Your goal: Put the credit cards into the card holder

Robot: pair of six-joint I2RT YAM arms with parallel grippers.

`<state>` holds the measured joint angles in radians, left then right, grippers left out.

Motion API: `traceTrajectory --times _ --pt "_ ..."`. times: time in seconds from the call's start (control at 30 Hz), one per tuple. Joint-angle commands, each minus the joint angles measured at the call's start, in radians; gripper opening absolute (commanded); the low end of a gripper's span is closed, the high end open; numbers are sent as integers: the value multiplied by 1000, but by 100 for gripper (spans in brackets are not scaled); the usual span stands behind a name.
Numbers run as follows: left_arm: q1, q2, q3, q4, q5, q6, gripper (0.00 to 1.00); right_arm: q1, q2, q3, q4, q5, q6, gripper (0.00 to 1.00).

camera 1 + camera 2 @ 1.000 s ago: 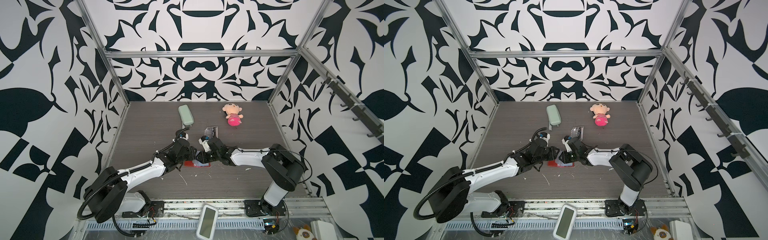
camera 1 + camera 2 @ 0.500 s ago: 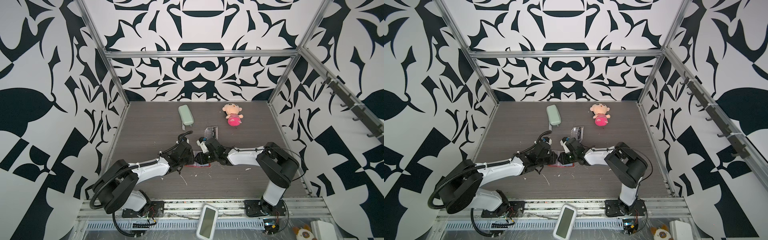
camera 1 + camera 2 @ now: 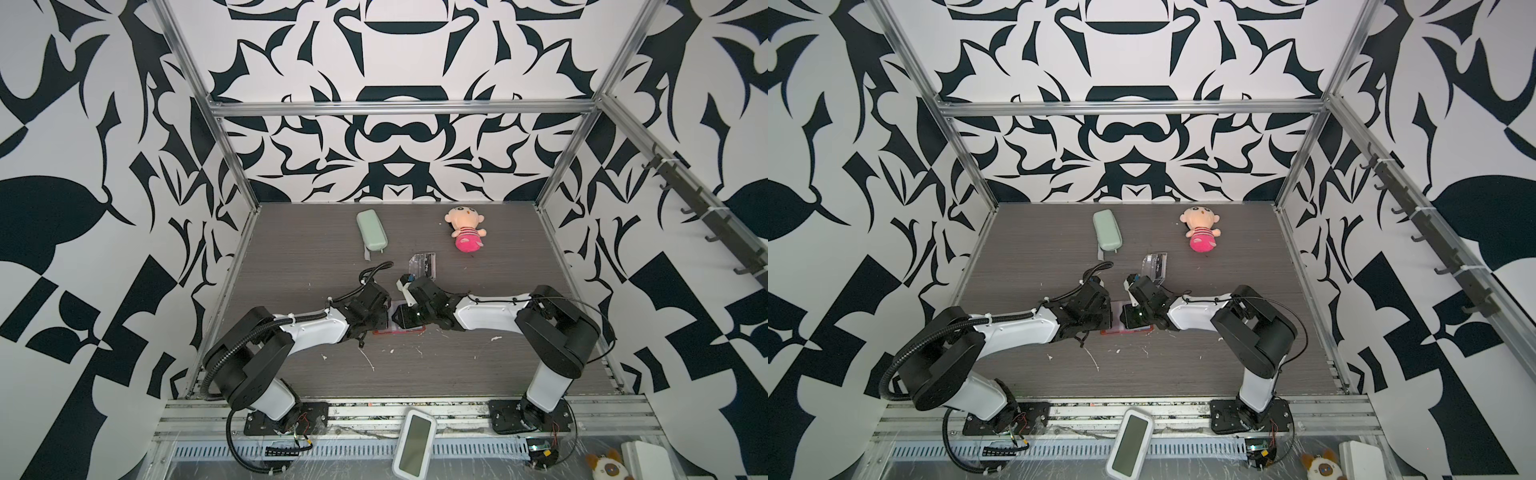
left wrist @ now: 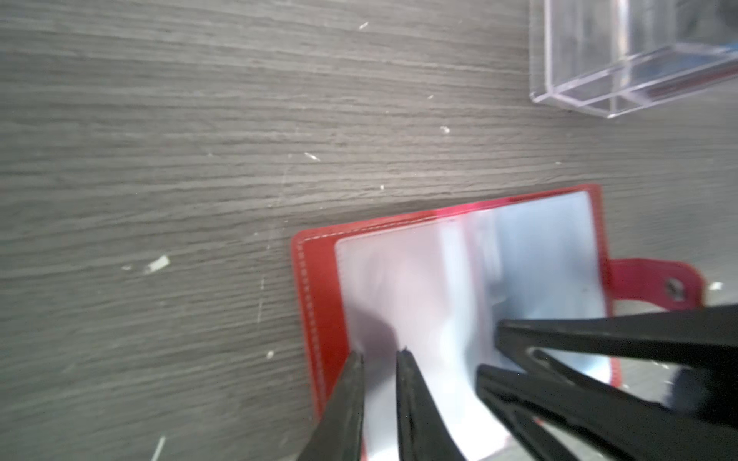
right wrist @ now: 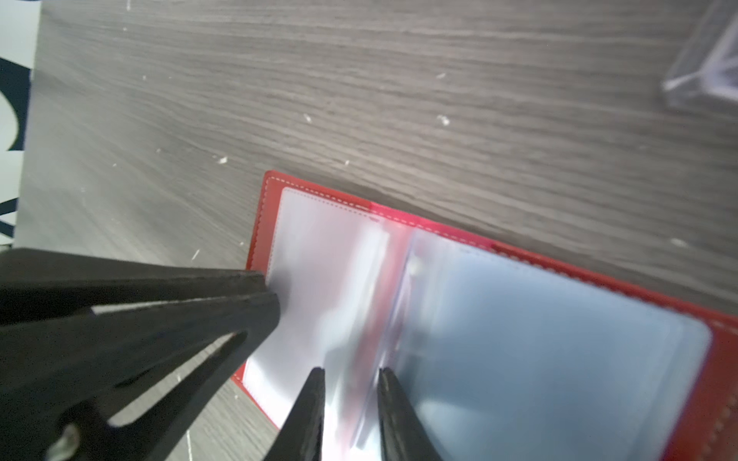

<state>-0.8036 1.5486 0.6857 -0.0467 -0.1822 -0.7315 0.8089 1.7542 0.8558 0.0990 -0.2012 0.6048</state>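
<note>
Grey wood-grain table [image 3: 291,257], b&w patterned walls [image 3: 395,145], jaws barely apart over card holder [image 4: 319,319], grip unclear

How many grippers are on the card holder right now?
2. The left gripper is slightly open over the card holder at its outer edge; the right gripper straddles the clear sleeves at the central fold. No card shows in either.

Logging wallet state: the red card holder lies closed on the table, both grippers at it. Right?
Not closed: both wrist views show the card holder open, clear sleeves exposed. It lies on the table with the left gripper and right gripper at it.
</note>
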Motion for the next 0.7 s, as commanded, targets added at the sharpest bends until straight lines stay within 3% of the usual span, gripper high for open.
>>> traceTrajectory --times 0.0,0.37,0.67 --pt "-2 27 11 -69 -24 10 20 3 -28 20 -73 56 8 30" --pt "-2 -11 77 -155 -54 49 23 3 -145 30 -82 45 -21 40" --pt "8 -19 252 -261 -81 129 39 -63 -229 140 -286 125 -115 42"
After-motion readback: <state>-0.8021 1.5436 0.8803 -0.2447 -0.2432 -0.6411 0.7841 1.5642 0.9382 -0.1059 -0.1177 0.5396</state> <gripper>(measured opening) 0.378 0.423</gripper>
